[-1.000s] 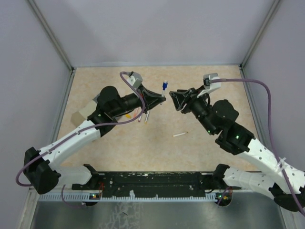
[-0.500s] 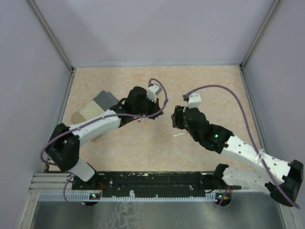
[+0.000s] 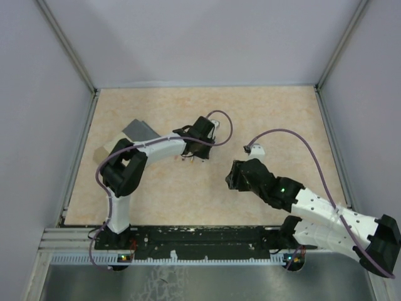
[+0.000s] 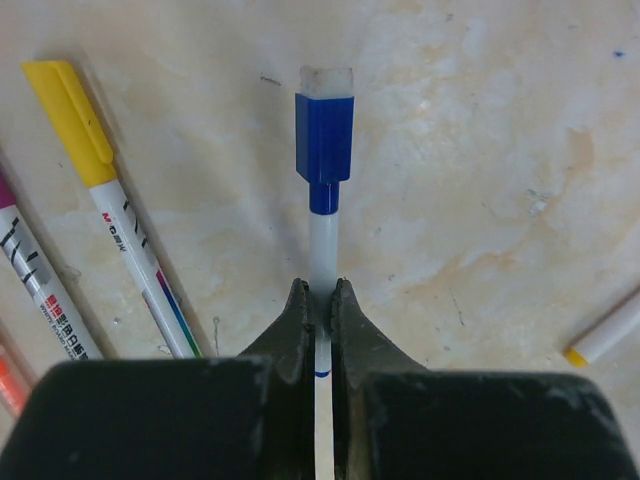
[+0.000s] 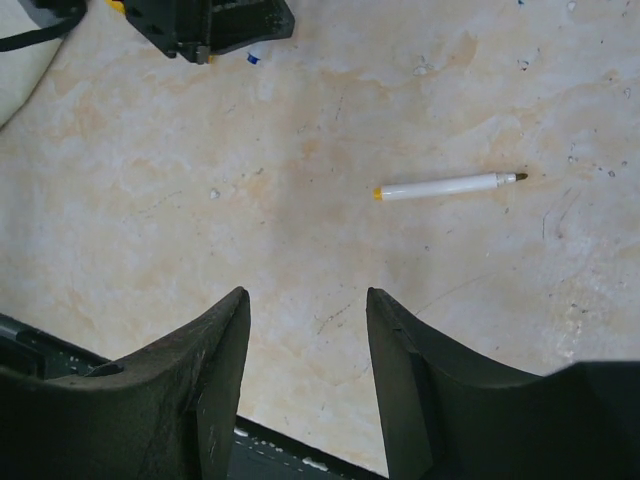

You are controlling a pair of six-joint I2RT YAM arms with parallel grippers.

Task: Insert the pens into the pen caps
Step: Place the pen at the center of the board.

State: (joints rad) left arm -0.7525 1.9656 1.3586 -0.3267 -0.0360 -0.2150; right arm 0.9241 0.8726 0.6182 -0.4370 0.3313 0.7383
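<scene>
Your left end effector (image 4: 320, 300) is now bringing the blue-capped pen (image 4: 323, 235) down to the surface (image 4: 500, 150), clamped on its barrel, while your right end effector (image 5: 306, 300), jaws now apart, is moving toward the next uncapped pen (image 5: 450, 186) at 1 o'clock.

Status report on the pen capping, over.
Left gripper shut on blue pen, cap on. Right gripper open, empty. Uncapped pen loose on table ahead of it, nothing between.

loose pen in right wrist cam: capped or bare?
Uncapped: the white pen lies flat, dark nib exposed, no cap on it.
</scene>
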